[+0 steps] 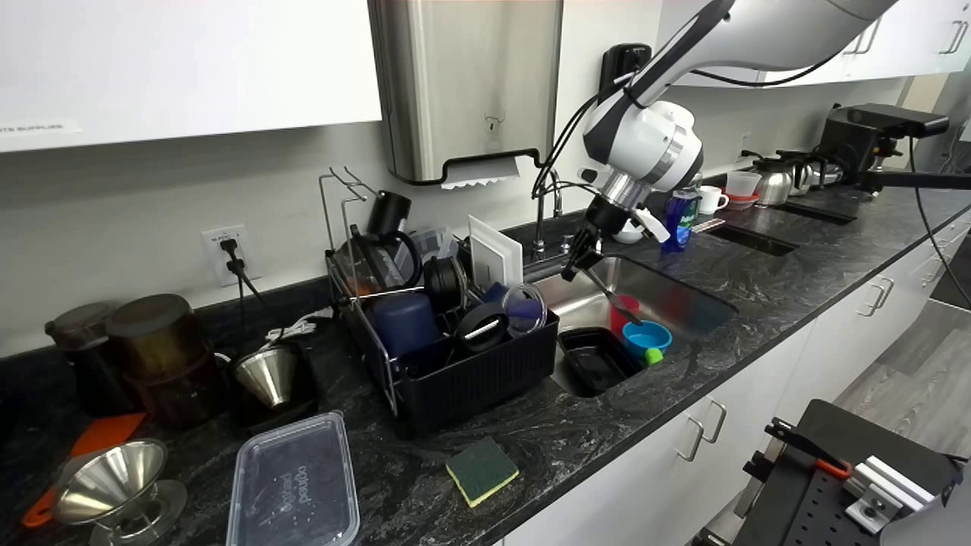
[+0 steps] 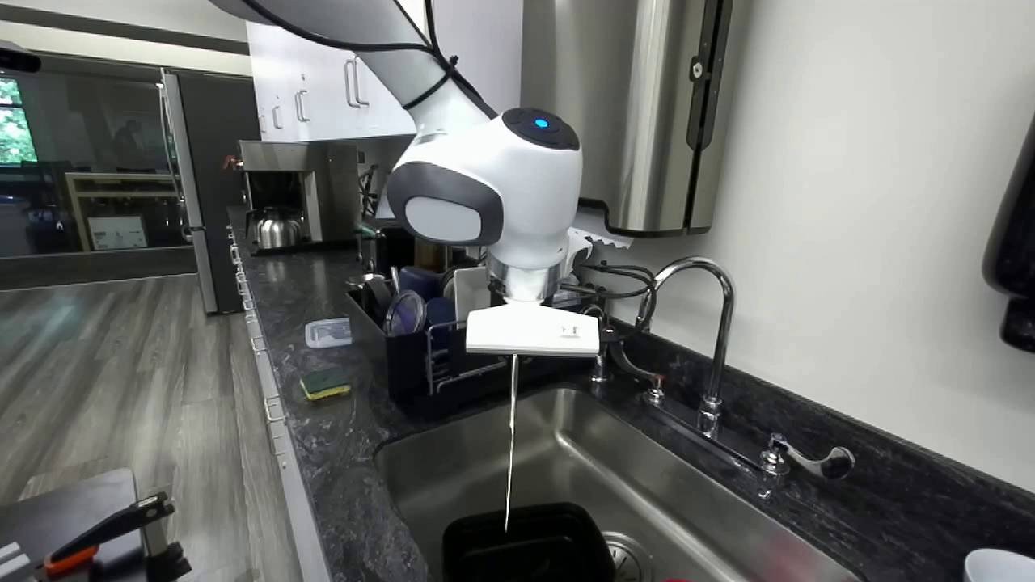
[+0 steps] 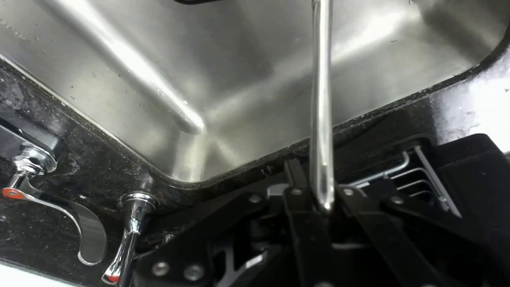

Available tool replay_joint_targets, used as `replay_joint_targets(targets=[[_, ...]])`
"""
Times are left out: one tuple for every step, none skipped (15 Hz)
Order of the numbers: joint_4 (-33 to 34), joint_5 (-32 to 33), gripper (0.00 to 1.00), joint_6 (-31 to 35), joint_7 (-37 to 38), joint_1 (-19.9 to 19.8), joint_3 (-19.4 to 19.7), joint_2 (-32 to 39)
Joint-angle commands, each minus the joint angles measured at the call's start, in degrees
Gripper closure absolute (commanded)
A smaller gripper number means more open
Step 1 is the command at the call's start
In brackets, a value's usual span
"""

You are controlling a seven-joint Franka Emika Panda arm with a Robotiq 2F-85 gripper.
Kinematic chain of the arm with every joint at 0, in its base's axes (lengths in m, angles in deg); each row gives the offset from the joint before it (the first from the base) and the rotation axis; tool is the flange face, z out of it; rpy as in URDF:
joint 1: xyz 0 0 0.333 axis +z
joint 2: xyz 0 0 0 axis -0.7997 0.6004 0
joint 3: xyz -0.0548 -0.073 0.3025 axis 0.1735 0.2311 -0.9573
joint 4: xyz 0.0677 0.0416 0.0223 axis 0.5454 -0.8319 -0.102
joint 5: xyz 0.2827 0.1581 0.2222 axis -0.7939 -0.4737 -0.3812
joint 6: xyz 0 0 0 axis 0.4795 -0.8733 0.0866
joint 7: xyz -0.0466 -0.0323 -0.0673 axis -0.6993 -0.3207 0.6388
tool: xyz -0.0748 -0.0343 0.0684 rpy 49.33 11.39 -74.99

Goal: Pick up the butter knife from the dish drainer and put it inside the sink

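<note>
A sponge (image 1: 483,469) lies near a tub (image 1: 292,485) on the counter (image 1: 406,478); a bottle (image 1: 677,220) stands near a mug (image 1: 709,200); paper (image 1: 482,174) hangs from a dispenser (image 1: 485,76).

In the wrist view, I see glare streaking the sink (image 3: 151,79) and whitening the tabletop (image 3: 452,113) at right, the claw (image 3: 320,195) near-black. In an exterior view, the white cabinet (image 1: 182,61) is nearly washed out; in an exterior view, I note daylight at a window (image 2: 14,121).

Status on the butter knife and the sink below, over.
Gripper shut on butter knife. Held out over sink, not yet released. Possible obstacles: black container, blue cup, both inside the sink.
</note>
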Motion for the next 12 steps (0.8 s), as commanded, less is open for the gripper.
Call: replay_joint_targets(targets=[[0.19,-1.13,0.98,3.28,3.51,0.43,-1.01,0.08],[0.09,-1.02,0.98,4.45,5.25,0.78,-1.18,0.0],[-0.01,-0.85,0.98,5.61,7.09,1.05,-1.37,-0.06],[-0.13,-0.59,0.98,7.05,9.72,1.41,-1.46,-0.03],[-0.19,-0.18,0.98,8.36,12.2,1.7,-1.53,0.05],[-0.36,0.21,0.98,9.49,14.87,1.98,-1.52,-0.01],[-0.58,0.67,0.98,10.83,17.21,2.22,-1.55,-0.04],[-0.81,1.38,0.98,11.76,19.69,2.44,-1.49,-0.12],[-1.08,2.04,0.98,12.74,21.94,2.55,-1.48,-0.19],[-1.26,1.86,0.98,13.46,23.37,3.76,-0.32,-0.15],[-1.55,2.54,0.98,14.54,25.55,4.07,0.0,-0.12],[-1.82,2.86,0.98,15.59,27.53,4.36,0.44,-0.09]])
